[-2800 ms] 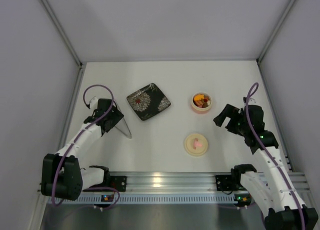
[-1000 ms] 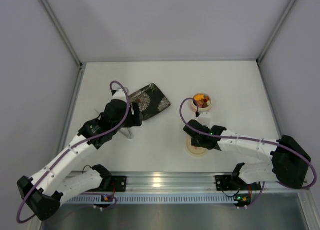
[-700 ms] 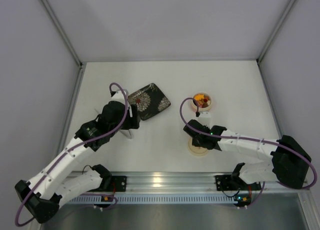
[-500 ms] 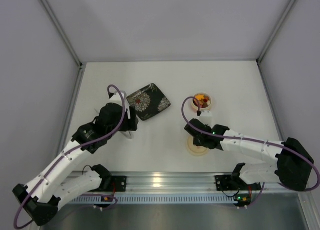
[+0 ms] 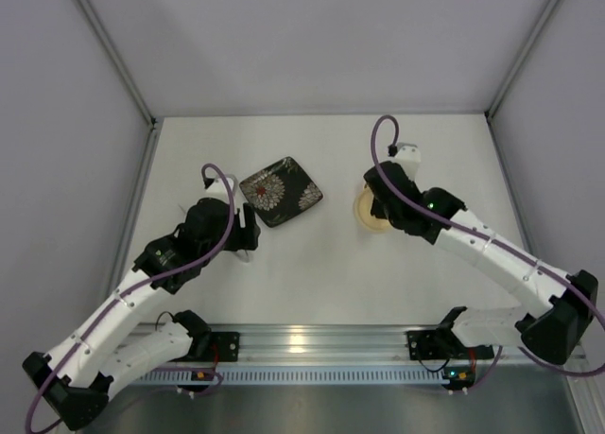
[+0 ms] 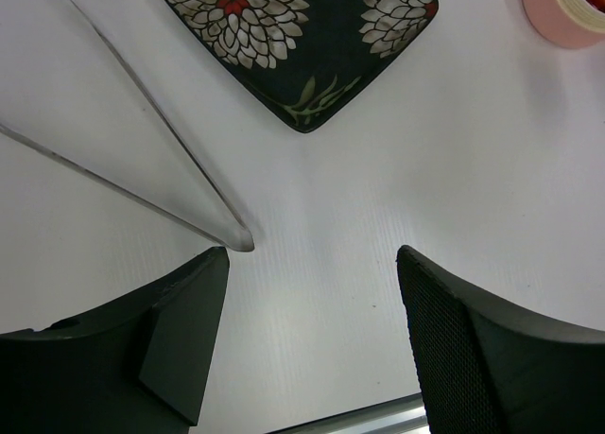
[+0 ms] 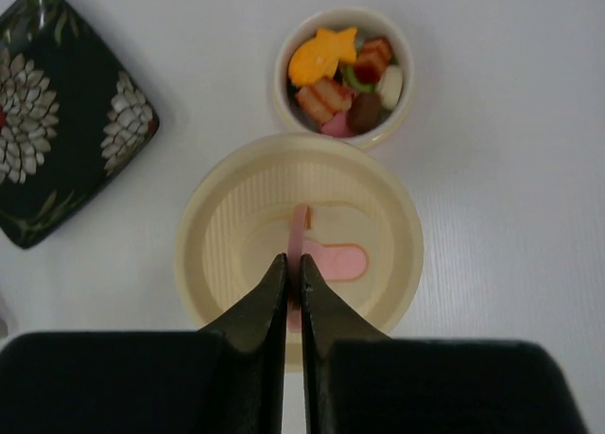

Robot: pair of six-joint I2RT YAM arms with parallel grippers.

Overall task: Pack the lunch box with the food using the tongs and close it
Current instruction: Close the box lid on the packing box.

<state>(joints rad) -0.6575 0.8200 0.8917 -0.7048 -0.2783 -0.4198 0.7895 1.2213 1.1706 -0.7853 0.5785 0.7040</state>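
Observation:
The lunch box bowl, pink-sided with a cream rim, holds the food: orange, brown, green, pink and cream pieces. My right gripper is shut on the thin pink knob of the cream lid, which hangs just short of the bowl. From above, the lid shows under that gripper and the bowl is hidden. The silvery tongs lie on the table in a narrow V. Their joined end is beside the left finger of my open left gripper, which holds nothing.
The dark square floral plate lies between the two arms, with nothing on it. It also fills the top of the left wrist view, plate. White walls stand at the left, right and back. A metal rail runs along the near edge.
My right gripper has shut on the lid's knob, lifted the lid from the near table and carried it back toward the bowl. My left arm rose and moved to the right, still open.

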